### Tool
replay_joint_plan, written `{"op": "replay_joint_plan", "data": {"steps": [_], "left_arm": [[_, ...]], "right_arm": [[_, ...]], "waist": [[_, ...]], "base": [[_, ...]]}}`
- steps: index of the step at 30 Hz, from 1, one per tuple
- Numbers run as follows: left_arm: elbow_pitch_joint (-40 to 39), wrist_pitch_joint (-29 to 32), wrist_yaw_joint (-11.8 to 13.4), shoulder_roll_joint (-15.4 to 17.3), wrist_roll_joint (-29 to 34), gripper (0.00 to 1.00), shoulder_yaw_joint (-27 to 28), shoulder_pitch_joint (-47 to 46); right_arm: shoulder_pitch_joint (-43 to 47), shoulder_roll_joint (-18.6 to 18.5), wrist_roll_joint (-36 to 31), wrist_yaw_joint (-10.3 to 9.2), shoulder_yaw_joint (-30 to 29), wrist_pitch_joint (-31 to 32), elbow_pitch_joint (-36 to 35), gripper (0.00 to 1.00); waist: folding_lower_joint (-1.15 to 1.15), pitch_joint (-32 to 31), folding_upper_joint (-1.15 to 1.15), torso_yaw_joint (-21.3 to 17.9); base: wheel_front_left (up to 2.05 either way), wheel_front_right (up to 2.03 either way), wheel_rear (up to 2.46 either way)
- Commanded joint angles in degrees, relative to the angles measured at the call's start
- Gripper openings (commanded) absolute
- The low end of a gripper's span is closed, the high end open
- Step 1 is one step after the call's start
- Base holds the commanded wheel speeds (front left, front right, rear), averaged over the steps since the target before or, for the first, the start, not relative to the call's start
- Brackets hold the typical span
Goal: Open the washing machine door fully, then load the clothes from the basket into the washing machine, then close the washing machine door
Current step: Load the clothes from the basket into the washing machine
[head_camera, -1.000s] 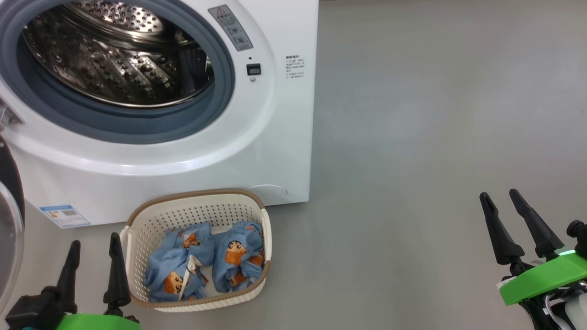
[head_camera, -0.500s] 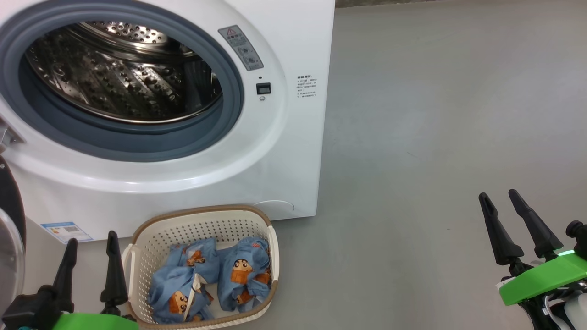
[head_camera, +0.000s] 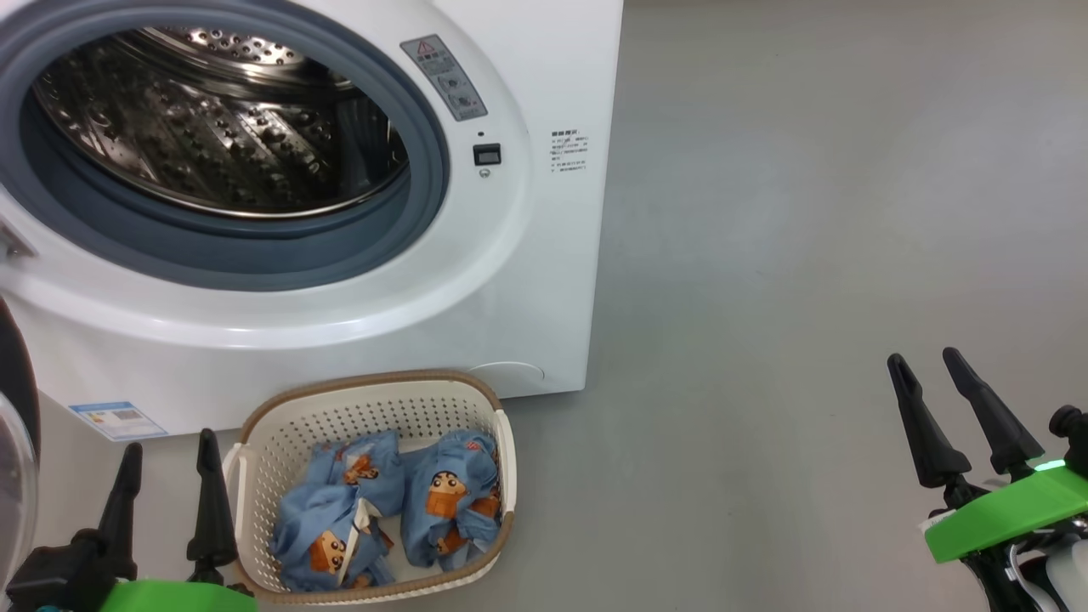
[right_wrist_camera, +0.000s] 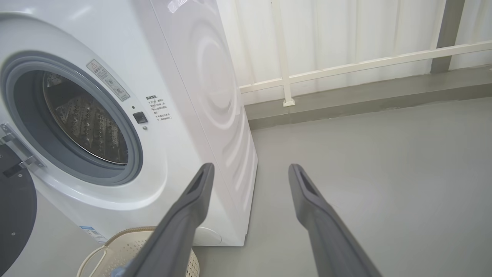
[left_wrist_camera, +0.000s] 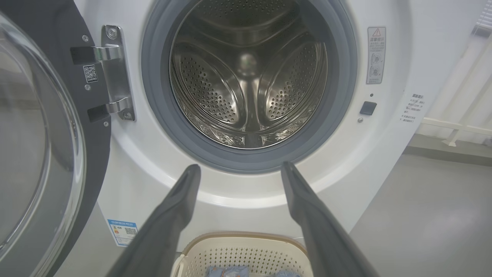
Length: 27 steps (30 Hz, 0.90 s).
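Note:
The white washing machine (head_camera: pixel 527 280) stands with its steel drum (head_camera: pixel 221 127) exposed. The washing machine door (left_wrist_camera: pixel 38 146) is swung wide open to the left on its hinge, and its edge shows in the head view (head_camera: pixel 13 425). The cream basket (head_camera: pixel 365 381) sits on the floor against the machine's front, holding two bundles of the clothes (head_camera: pixel 446 501) (head_camera: pixel 331 518), blue with cartoon faces. My left gripper (head_camera: pixel 168 442) hangs open and empty just left of the basket, pointing at the drum (left_wrist_camera: pixel 250 77). My right gripper (head_camera: pixel 922 357) is open and empty, far right over bare floor.
Grey floor (head_camera: pixel 807 255) stretches to the right of the machine. A white railing and wall (right_wrist_camera: pixel 346 65) run behind it. A blue energy sticker (head_camera: pixel 117 418) marks the machine's lower left corner. The open door blocks the space left of my left gripper.
The head camera has shifted slightly, so the machine and basket sit a little lower and further right in the picture. The grippers have moved along with the robot; basket and clothes have not moved.

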Motion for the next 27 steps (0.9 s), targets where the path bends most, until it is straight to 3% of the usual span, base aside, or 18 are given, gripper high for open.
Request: {"op": "replay_joint_plan", "data": {"steps": [1, 11, 27], "left_arm": [[-0.96, -0.30, -0.12, 1.21, 0.30, 1.00, 1.96, -1.89], [4.70, -0.30, -0.12, 1.52, 0.20, 1.00, -0.30, -4.23], [23.79, -0.30, -0.12, 2.09, 0.84, 1.00, -5.70, -15.35]], "right_arm": [[-1.73, -1.42, -1.29, 0.43, 0.94, -0.70, -1.43, 1.00], [-3.73, -0.37, -2.11, 0.43, 1.04, -0.70, -2.28, 1.00], [-8.61, 2.00, -3.47, 0.43, 1.90, -0.70, -2.83, 1.00]], "waist": [[0.00, 0.28, 0.00, -0.06], [0.00, 4.31, 0.00, -0.80], [0.00, 13.04, 0.00, -2.52]], "base": [[0.00, 0.00, 0.00], [0.00, 0.00, 0.00], [0.00, 0.00, 0.00]]}}
